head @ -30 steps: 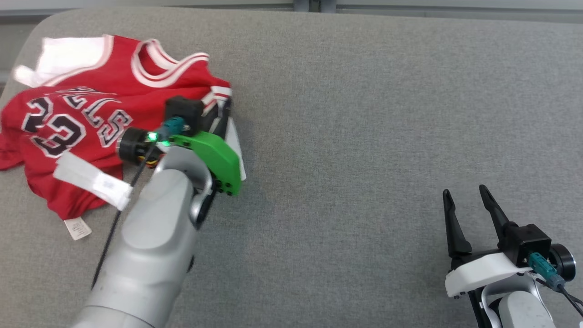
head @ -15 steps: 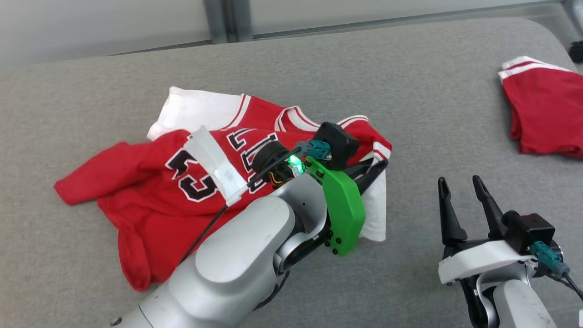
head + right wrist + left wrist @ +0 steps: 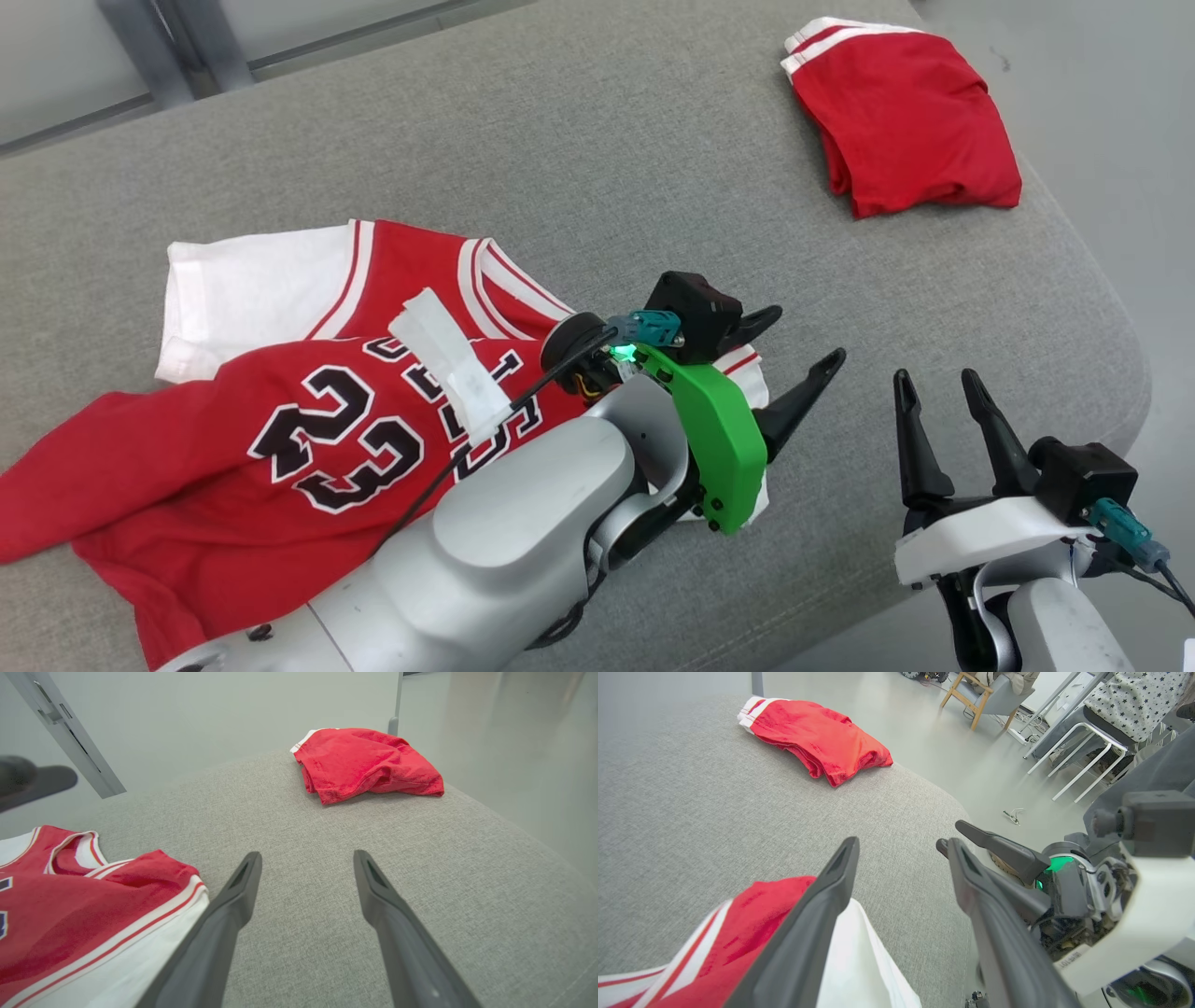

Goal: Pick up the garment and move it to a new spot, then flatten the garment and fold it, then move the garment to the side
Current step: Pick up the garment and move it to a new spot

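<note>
The garment (image 3: 280, 439) is a red jersey with white trim and the number 23, lying crumpled on the grey padded surface (image 3: 597, 187). My left gripper (image 3: 805, 338) hovers open over the jersey's right edge, its jaws wide apart and holding nothing. In the left wrist view the red and white hem (image 3: 752, 933) lies under the left gripper (image 3: 899, 845). My right gripper (image 3: 934, 378) stands open at the lower right, off the cloth. The right wrist view has the jersey (image 3: 70, 905) to the left of the right gripper (image 3: 307, 857).
A folded red piece with white stripes (image 3: 901, 112) lies near the surface's far right corner, also visible as a red bundle (image 3: 364, 763). The surface's rounded edge (image 3: 1111, 308) drops to the floor at right. A chair (image 3: 985, 695) and a stool stand beyond.
My left gripper was shut on the jersey's right edge and now has opened and let it go. The head camera has swung, bringing the folded red piece into view.
</note>
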Robot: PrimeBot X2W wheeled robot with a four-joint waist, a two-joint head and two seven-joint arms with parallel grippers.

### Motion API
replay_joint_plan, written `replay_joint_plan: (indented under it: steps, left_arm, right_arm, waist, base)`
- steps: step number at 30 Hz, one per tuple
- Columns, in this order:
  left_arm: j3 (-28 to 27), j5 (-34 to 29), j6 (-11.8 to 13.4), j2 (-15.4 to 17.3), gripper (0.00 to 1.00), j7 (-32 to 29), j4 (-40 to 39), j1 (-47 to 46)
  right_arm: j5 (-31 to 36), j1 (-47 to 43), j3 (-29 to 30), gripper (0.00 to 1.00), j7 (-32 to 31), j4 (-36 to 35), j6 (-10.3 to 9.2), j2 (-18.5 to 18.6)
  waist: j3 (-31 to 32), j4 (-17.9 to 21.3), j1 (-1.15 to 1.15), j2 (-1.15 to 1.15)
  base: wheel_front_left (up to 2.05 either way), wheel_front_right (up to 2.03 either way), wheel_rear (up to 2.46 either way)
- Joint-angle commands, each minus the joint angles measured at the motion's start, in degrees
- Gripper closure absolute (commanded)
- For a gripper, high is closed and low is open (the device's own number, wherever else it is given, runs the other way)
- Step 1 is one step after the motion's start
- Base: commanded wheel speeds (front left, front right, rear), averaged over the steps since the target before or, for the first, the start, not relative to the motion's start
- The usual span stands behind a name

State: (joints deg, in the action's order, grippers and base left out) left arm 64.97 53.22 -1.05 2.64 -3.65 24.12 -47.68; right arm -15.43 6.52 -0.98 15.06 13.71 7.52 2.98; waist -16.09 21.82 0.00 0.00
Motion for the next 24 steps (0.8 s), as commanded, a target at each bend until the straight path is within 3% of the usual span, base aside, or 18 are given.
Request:
replay_joint_plan:
  steps: [1, 9, 13, 21, 24]
  left_arm:
    - [0.5, -0.3, 1.2, 0.6, 0.0, 2.3, 0.6, -1.8]
    - [-0.8, -1.5, 7.4, 0.5, 0.0, 16.0, 4.1, 0.3]
    - [-4.3, -4.2, 11.4, 4.0, 0.0, 18.6, 3.8, 4.6]
    - [-19.4, -15.4, 17.9, 11.1, 0.0, 18.8, -8.3, 23.8]
    - [-23.8, -17.9, 18.2, 12.0, 0.0, 18.8, -10.8, 30.7]
  right_arm:
    - [1.0, 0.2, 0.4, 0.0, 0.2, -0.6, -0.05, -0.1]
    - [7.5, -1.0, 5.0, 0.0, 0.2, -5.0, -0.06, 0.0]
    - [10.9, -2.7, 7.1, 0.0, 0.2, -8.1, -0.06, 0.0]
    - [15.0, -7.0, 10.5, 0.0, 0.2, -10.8, -0.06, 0.0]
    - [15.3, -8.5, 11.6, 0.0, 0.2, -10.7, -0.06, 0.0]
  waist:
    - [-2.1, 1.4, 0.0, 0.0]
    - [3.5, -6.3, 0.0, 0.0]
    - [7.5, -10.8, 0.0, 0.0]
    - [13.3, -20.0, 0.0, 0.0]
    - [14.6, -22.6, 0.0, 0.0]
  base:
    - [0.0, 0.0, 0.0]
    - [0.0, 0.0, 0.0]
    - [0.0, 0.0, 0.0]
    - [0.0, 0.0, 0.0]
    - [0.0, 0.0, 0.0]
